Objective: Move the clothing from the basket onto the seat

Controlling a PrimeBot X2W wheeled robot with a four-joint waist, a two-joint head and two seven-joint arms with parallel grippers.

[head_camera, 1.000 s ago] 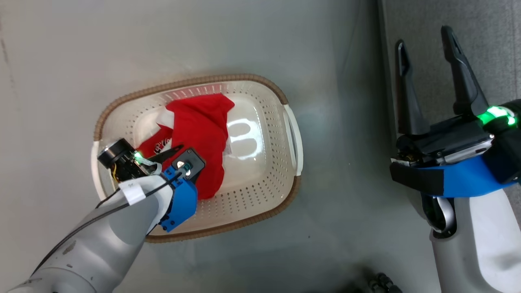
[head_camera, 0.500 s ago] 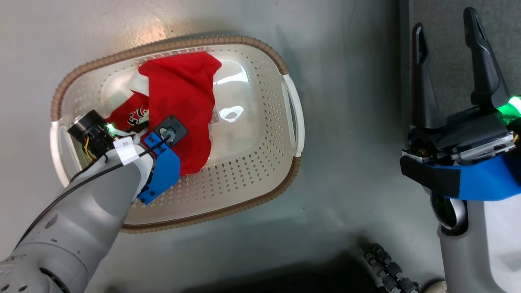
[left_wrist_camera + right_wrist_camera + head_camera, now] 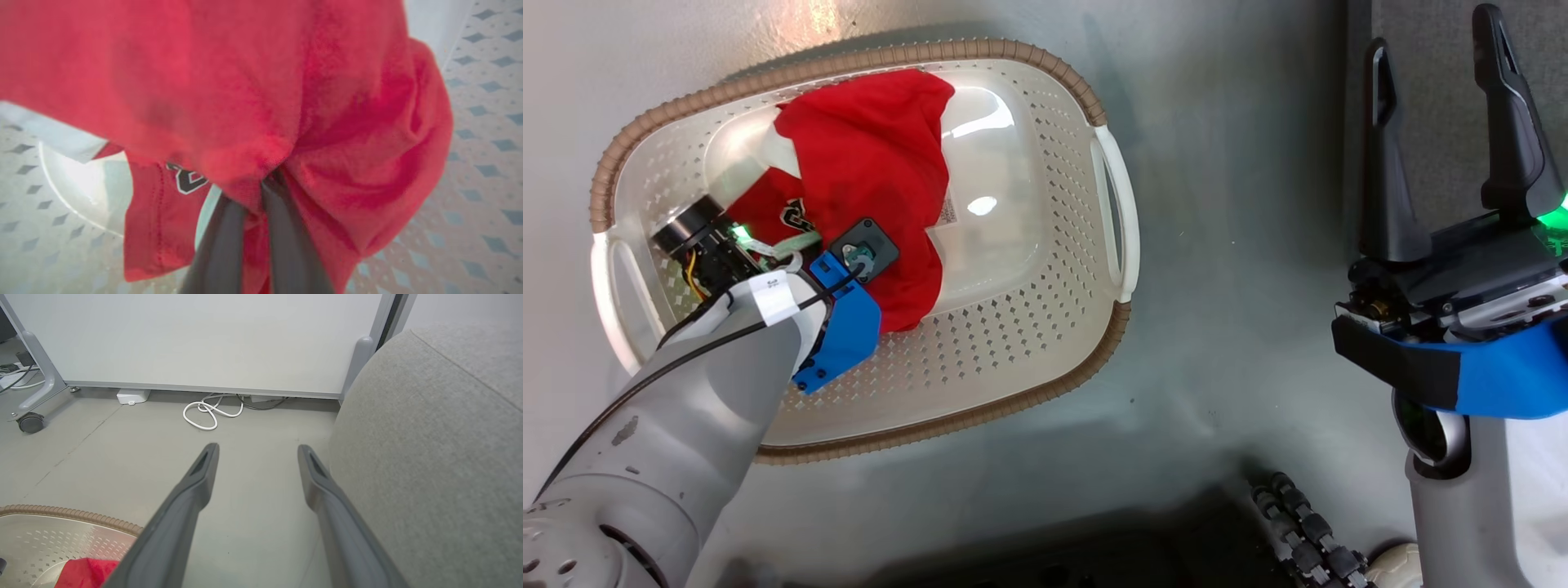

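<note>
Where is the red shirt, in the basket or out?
In the basket. The clothing is bunched up inside its walls, and the left pincer is shut on a fold.

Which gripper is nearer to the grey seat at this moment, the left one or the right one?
Right. The right gripper hangs open at the seat's edge; the left gripper is down in the basket, shut on the clothing.

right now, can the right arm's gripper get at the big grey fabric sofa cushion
Probably yes: the right gripper hangs open, holding nothing, right beside the big grey fabric sofa cushion, and nothing stands between them.
</note>
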